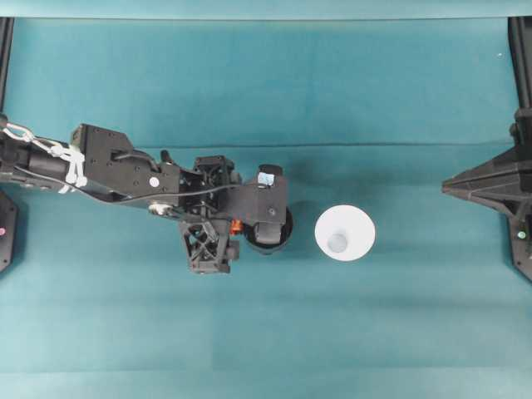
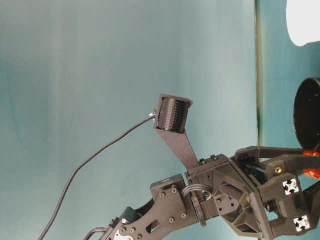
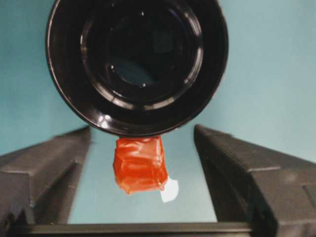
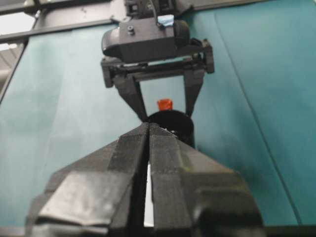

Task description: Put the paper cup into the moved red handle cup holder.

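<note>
The red handle cup holder (image 1: 278, 237) is a glossy black round cup standing upright near the table's middle, partly under my left wrist camera. Its red-orange handle (image 3: 139, 165) points back toward my left arm. My left gripper (image 3: 142, 131) is open, with one finger on each side of the handle and a gap to each. The white paper cup (image 1: 345, 233) stands upright just right of the holder, apart from it. My right gripper (image 4: 148, 127) is shut on nothing and sits at the far right (image 1: 446, 187), pointing at the holder (image 4: 170, 123).
Teal cloth covers the table (image 1: 266, 332). Black frame posts stand at the far left (image 1: 4, 50) and far right (image 1: 522, 58) edges. Open cloth lies in front of and behind the two cups.
</note>
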